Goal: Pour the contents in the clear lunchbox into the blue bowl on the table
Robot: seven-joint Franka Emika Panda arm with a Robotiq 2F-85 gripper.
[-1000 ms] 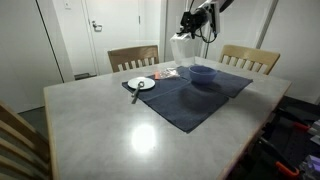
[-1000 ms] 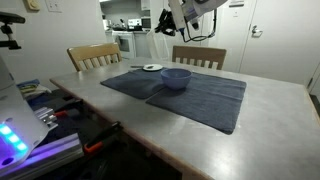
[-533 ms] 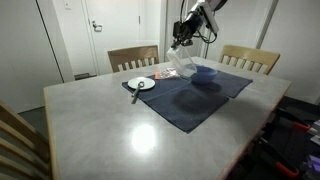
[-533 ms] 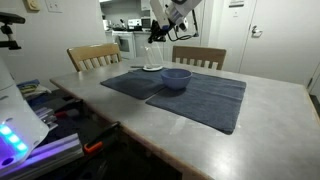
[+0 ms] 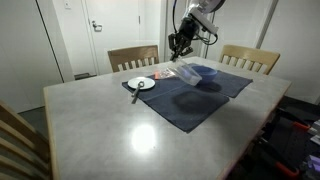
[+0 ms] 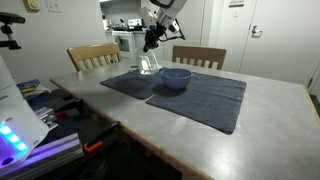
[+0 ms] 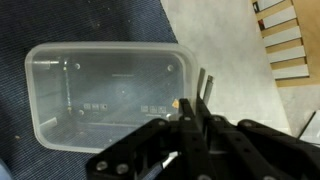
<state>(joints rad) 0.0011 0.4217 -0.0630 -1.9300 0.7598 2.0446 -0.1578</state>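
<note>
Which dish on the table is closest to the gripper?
The clear lunchbox, just below the gripper; the blue bowl and white plate sit farther off.

Both exterior cameras are standing well back at different near corners of the tabletop (image 5: 140, 130), facing the chairs (image 5: 133, 57) and sharing the dark blue mat (image 5: 190, 100) and blue bowl (image 5: 205, 73). The wrist camera is looking down, close above the clear lunchbox (image 7: 105, 95).

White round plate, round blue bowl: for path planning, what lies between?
The clear rectangular plastic lunchbox held above the dark blue cloth mat, plus a small blurry reddish item, in an exterior view.
</note>
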